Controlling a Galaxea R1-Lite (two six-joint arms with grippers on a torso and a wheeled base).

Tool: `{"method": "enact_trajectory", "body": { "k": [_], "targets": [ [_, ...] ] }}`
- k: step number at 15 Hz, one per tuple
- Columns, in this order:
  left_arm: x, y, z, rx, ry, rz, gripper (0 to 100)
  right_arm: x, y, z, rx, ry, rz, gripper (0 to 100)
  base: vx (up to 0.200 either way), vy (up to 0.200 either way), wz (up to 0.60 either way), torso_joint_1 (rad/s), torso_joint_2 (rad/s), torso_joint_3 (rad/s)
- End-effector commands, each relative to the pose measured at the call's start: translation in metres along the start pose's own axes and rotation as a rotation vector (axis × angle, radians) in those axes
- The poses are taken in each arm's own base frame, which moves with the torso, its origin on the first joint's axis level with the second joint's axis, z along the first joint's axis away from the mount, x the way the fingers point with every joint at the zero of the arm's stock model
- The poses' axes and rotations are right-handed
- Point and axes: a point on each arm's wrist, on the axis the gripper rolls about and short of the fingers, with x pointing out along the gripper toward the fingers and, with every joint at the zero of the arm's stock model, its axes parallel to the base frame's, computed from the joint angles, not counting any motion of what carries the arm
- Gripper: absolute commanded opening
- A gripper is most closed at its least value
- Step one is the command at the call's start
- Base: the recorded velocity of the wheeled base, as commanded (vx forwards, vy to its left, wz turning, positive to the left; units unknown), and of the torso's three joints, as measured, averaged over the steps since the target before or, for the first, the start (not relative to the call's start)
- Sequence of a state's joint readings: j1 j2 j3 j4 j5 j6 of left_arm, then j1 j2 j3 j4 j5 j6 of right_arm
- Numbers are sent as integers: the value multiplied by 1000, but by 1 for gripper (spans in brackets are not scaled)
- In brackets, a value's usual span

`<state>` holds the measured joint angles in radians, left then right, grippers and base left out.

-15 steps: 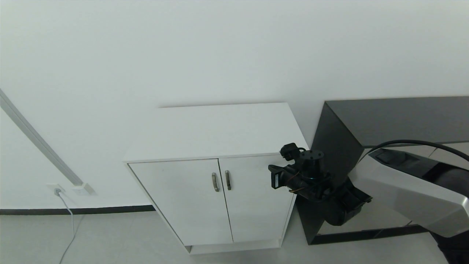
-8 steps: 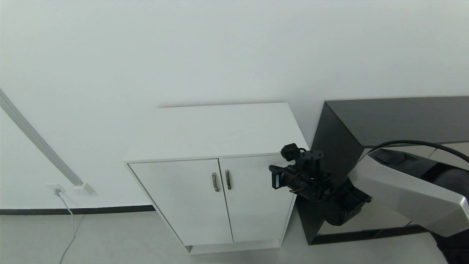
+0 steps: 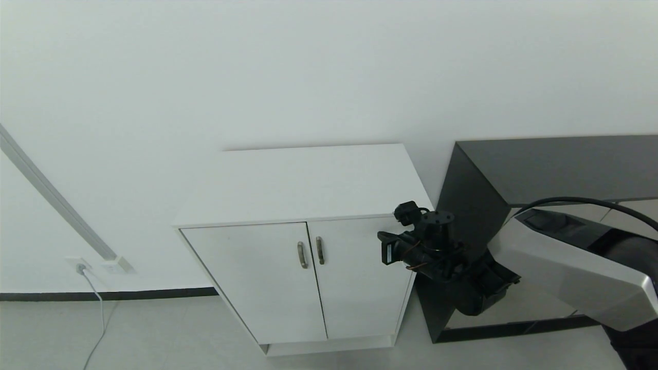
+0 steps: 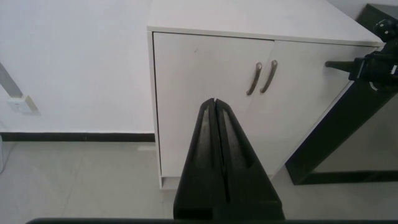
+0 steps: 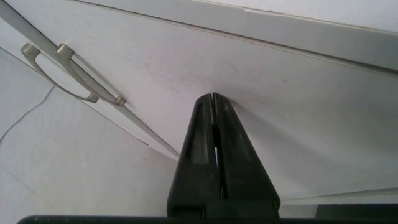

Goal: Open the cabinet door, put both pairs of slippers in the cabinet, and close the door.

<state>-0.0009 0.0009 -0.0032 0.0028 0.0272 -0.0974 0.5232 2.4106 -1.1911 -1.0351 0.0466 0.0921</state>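
Note:
The white cabinet (image 3: 308, 185) stands against the wall with both doors closed. Its two metal handles (image 3: 310, 253) sit side by side at the middle seam, as the left wrist view (image 4: 261, 77) and the right wrist view (image 5: 62, 78) also show. My right gripper (image 3: 383, 253) is shut, with its tip (image 5: 214, 98) close against the right door (image 3: 360, 277) near that door's upper outer corner, well to the right of the handles. My left gripper (image 4: 215, 102) is shut and empty. It hangs some way back from the cabinet and points at the left door (image 4: 205, 93).
A black cabinet (image 3: 540, 164) stands right beside the white one, close behind my right arm. A wall socket with a grey cable (image 3: 79, 267) is low on the wall at the left. Grey floor (image 3: 154, 334) lies open in front of the cabinet.

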Motion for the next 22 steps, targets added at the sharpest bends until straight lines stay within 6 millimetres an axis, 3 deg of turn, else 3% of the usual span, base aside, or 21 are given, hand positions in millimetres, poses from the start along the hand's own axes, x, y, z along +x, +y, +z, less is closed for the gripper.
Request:
{"method": "enact_trajectory", "body": {
  "k": [1, 7, 8, 14, 22],
  "targets": [
    [0, 0, 0, -2, 1, 1, 0, -6, 1, -6, -1, 24, 2, 0, 0, 0, 0, 0, 0, 0],
    [0, 0, 0, -2, 1, 0, 0, -46, -4, -15, 1, 17, -45, 0, 0, 0, 0, 0, 0, 0],
    [0, 0, 0, -2, 1, 0, 0, -63, -11, -13, 2, 10, -66, 0, 0, 0, 0, 0, 0, 0],
    [0, 0, 0, -2, 1, 0, 0, -116, -34, 0, 0, -16, -144, 0, 0, 0, 0, 0, 0, 0],
    [0, 0, 0, -2, 1, 1, 0, -201, -74, -9, 4, -10, -334, 0, 0, 0, 0, 0, 0, 0]
  ]
}}
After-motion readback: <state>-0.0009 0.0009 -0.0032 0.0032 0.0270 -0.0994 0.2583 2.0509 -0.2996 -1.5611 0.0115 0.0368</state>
